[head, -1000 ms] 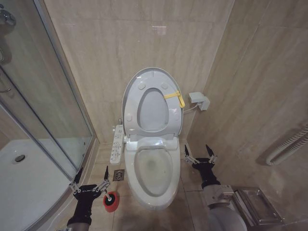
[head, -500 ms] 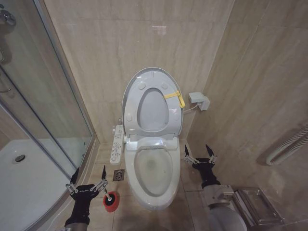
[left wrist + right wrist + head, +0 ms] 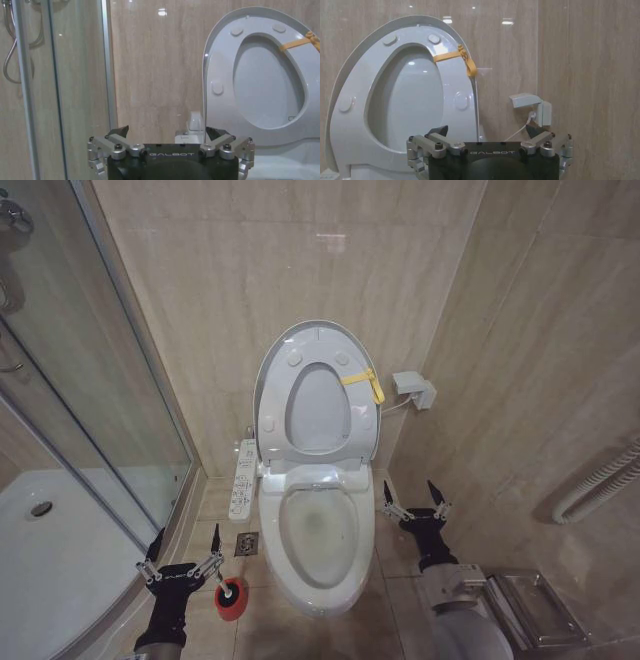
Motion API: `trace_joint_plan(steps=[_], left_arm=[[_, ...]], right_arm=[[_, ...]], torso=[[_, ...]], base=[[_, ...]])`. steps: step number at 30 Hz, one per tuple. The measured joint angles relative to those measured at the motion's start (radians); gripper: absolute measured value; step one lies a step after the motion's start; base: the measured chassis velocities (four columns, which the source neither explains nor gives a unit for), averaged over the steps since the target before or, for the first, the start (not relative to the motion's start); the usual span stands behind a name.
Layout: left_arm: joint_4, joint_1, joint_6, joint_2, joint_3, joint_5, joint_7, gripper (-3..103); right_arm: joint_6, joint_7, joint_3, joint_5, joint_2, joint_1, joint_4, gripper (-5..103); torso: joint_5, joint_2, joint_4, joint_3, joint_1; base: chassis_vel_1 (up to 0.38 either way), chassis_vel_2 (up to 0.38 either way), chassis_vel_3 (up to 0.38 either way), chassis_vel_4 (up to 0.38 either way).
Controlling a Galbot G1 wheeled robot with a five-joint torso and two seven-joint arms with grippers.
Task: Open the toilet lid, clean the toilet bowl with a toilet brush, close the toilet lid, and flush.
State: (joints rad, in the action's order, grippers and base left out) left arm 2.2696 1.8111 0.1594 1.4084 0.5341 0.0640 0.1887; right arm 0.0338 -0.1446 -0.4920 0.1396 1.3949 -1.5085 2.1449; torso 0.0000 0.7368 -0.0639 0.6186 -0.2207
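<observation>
The toilet lid [image 3: 318, 412] stands raised against the back wall, with the ring seat [image 3: 274, 405] lifted in front of it and a yellow tag [image 3: 364, 383] on the ring. Below them the toilet bowl [image 3: 318, 525] lies uncovered. The toilet brush [image 3: 229, 589] sits in its red holder [image 3: 231, 604] on the floor left of the bowl, and its white handle sticks up. My left gripper [image 3: 188, 534] hangs open just left of the holder, holding nothing. On the other side of the bowl my right gripper [image 3: 409, 486] is open too. The wrist views face the raised lid [image 3: 270, 86] [image 3: 410, 101] over each gripper [image 3: 166, 131] [image 3: 485, 129].
A glass shower screen [image 3: 100, 380] and a white shower tray [image 3: 50, 560] close off the left side. A control panel [image 3: 243, 478] juts from the toilet's left flank, above a floor drain [image 3: 247, 543]. A wall box [image 3: 414, 388] and a metal fixture [image 3: 535, 605] are on the right.
My left gripper has barely moved, still beside the red holder. The right arm and the toilet are unchanged.
</observation>
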Motion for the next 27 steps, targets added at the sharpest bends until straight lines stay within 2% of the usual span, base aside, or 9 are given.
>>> trace_joint_plan(steps=[14, 27], left_arm=[[0.000, 0.000, 0.000, 0.000, 0.000, 0.000, -0.001, 100], [-0.001, 0.000, 0.000, 0.000, 0.000, 0.001, -0.001, 100]], right_arm=[[0.000, 0.000, 0.000, 0.000, 0.000, 0.000, 0.000, 100], [0.000, 0.000, 0.000, 0.000, 0.000, 0.001, 0.000, 100]], torso=[[0.0000, 0.000, 0.0000, 0.000, 0.000], [-0.0001, 0.000, 0.0001, 0.000, 0.000]], base=[[0.000, 0.000, 0.000, 0.000], [-0.045, 0.066, 0.062, -0.052]])
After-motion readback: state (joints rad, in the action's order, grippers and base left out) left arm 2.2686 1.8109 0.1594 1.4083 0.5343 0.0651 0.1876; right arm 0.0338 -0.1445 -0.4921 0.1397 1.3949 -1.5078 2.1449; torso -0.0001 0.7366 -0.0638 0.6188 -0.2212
